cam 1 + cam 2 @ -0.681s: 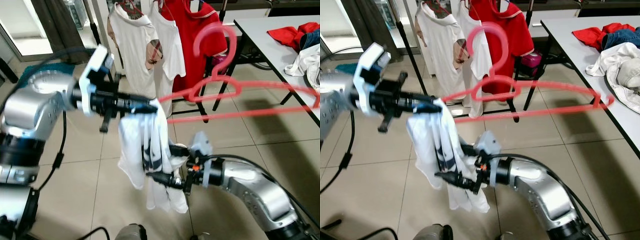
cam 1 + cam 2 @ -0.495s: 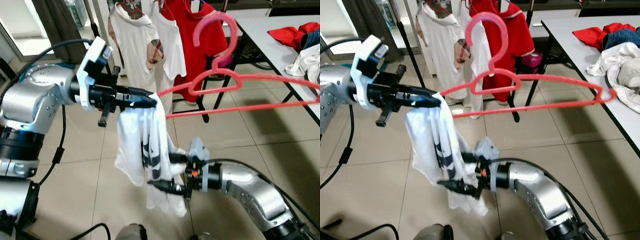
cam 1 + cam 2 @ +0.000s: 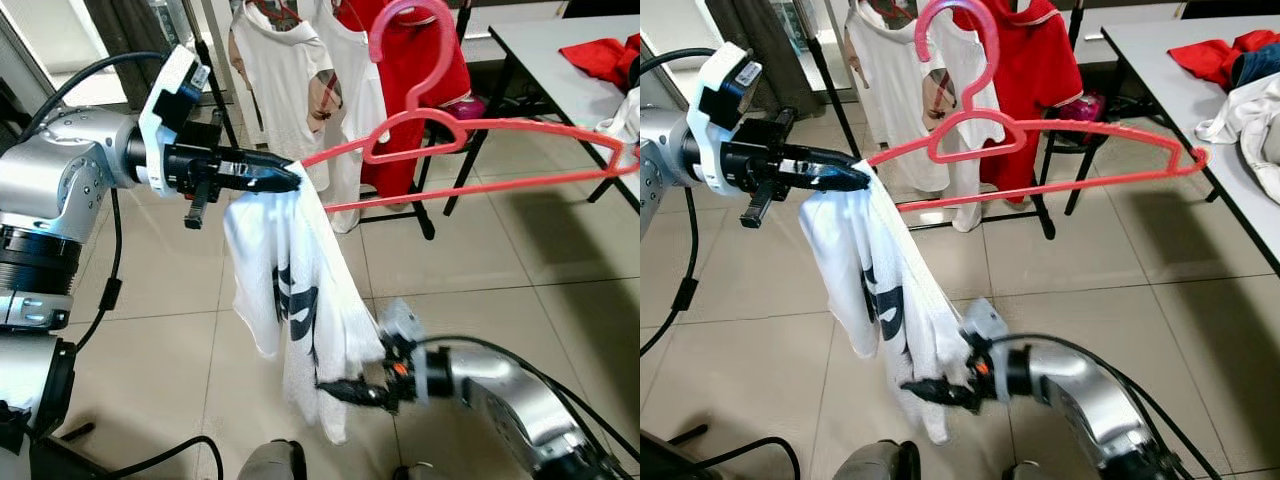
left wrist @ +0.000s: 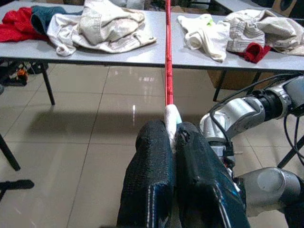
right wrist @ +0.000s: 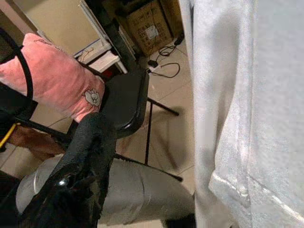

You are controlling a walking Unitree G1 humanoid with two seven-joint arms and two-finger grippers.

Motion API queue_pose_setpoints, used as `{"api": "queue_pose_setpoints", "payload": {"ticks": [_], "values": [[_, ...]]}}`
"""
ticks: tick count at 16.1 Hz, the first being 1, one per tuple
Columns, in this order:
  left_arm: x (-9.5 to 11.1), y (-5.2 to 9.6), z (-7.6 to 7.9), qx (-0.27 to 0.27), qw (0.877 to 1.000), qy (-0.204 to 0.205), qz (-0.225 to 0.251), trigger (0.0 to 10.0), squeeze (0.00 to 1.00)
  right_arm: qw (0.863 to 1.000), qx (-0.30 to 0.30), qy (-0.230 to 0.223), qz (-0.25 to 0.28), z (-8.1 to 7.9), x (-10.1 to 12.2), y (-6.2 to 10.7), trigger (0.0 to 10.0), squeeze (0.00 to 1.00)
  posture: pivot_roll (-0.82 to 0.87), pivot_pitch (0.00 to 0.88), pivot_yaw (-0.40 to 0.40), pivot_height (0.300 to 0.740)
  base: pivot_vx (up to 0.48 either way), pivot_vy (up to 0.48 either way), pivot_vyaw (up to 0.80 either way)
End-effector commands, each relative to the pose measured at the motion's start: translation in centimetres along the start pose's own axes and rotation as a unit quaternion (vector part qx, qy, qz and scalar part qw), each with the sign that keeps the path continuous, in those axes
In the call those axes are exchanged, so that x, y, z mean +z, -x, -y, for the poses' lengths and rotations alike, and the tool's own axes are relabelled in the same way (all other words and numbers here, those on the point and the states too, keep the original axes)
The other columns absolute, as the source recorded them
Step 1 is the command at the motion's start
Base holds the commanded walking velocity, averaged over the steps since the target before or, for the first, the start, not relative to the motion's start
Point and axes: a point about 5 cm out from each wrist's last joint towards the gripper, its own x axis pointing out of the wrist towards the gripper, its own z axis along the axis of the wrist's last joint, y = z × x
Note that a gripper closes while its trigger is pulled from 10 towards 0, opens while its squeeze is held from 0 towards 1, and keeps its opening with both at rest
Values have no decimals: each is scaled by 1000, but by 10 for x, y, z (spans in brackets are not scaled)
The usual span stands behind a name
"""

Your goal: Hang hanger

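Left pincer (image 3: 285,178) is closed on the red hanger (image 3: 470,135) end and white T-shirt (image 3: 295,290).
Keep the hanger level; right pincer (image 3: 345,390), grip unclear, steadies the hem.

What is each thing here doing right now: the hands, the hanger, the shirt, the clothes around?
left hand: shut on the red hanger's end and the shirt's top
red hanger: held out level, not yet on the rack
white T-shirt: draped from the hanger's end, hanging down
right hand: low, at the shirt's hem; grip unclear
rack clothes: hanging
table clothes: lying in heaps
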Motion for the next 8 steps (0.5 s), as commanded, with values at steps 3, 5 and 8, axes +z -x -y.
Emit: {"api": "queue_pose_setpoints", "payload": {"ticks": [3, 5, 8], "values": [[9, 8, -2, 14, 1000, -26, -2, 0, 0, 1000, -16, -3, 11, 4, -1, 12, 0, 0, 41, 109, 153, 740, 0, 0, 0], [8, 8, -2, 14, 1000, -27, -3, 0, 0, 1000, -20, -3, 11, 5, -2, 14, 0, 0, 43, 107, 151, 740, 0, 0, 0], [3, 12, -2, 20, 999, -28, -19, 0, 0, 1000, -28, 0, 5, 8, -4, 21, 0, 0, 41, 99, 146, 740, 0, 0, 0]]}}
